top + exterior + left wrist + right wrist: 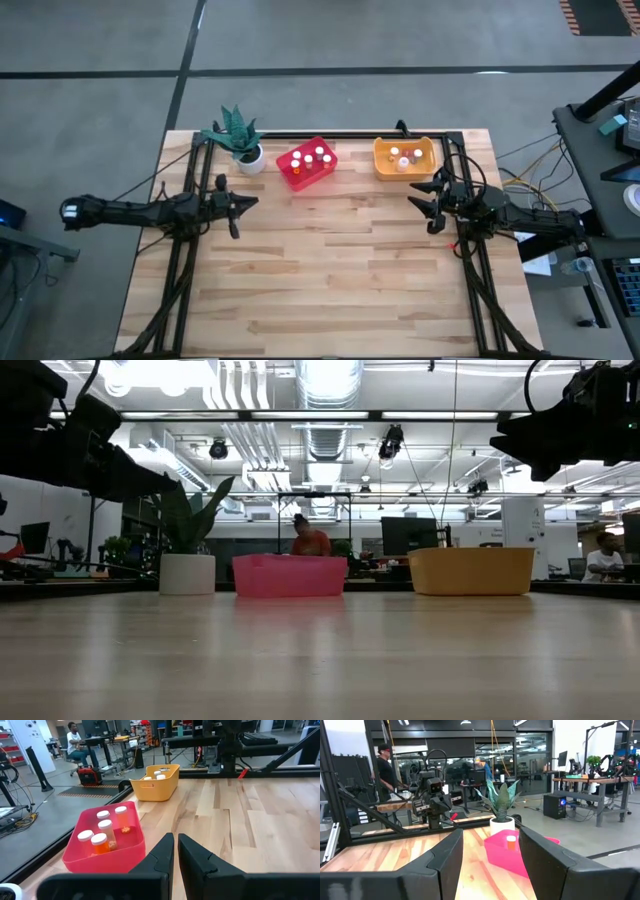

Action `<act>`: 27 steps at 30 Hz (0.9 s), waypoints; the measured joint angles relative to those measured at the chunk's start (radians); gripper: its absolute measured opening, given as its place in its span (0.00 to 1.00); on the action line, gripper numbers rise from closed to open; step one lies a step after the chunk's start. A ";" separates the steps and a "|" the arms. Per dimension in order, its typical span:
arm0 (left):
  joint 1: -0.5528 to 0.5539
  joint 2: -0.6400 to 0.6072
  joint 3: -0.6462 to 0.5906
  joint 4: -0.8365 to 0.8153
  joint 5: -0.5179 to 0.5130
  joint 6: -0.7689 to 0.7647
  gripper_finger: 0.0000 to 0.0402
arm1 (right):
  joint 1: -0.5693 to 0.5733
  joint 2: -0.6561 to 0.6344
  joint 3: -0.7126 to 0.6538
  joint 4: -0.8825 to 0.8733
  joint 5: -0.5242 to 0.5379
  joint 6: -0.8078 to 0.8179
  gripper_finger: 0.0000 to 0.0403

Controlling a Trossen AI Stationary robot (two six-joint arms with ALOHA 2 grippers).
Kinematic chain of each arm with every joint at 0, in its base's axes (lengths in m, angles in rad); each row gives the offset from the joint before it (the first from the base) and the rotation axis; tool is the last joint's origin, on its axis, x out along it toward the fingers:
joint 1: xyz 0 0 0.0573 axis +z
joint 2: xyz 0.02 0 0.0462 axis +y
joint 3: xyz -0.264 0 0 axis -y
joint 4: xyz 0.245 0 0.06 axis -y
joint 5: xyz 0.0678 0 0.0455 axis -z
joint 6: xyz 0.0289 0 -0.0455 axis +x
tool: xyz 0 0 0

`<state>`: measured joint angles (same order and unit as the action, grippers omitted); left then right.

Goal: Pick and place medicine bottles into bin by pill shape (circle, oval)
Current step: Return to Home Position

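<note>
Pale plank-wood table (330, 270), smooth butcher-block grain. At the far edge a glossy pink rectangular plastic bin (290, 178) sits centre-left. A rounded mustard-yellow plastic bin (378, 160) sits to its right, apart from it. Small white-capped medicine bottles (308, 157) with translucent orange bodies stand upright inside the pink bin; more white caps show in the yellow one. A round white pot (250, 160) with spiky green leaves stands left of the pink bin. Left gripper (250, 202) hovers at the table's left, nearer than the pink bin and well apart from the bottles, fingers almost pressed together. Right gripper (414, 197) hovers at right, just near of the yellow bin, fingers partly open.
</note>
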<state>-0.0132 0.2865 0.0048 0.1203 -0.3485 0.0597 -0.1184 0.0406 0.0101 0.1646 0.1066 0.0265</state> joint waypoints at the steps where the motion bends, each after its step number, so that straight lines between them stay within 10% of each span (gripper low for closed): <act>1: 0.000 0.003 0.000 0.000 0.000 0.000 0.02 | 0.000 0.000 0.000 0.000 0.000 0.000 0.46; 27: 0.000 0.041 0.000 0.000 0.000 0.000 0.02 | 0.000 0.000 0.000 0.000 0.000 0.000 0.46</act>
<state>-0.0132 0.3271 0.0044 0.1201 -0.3487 0.0601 -0.1184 0.0406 0.0101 0.1647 0.1064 0.0261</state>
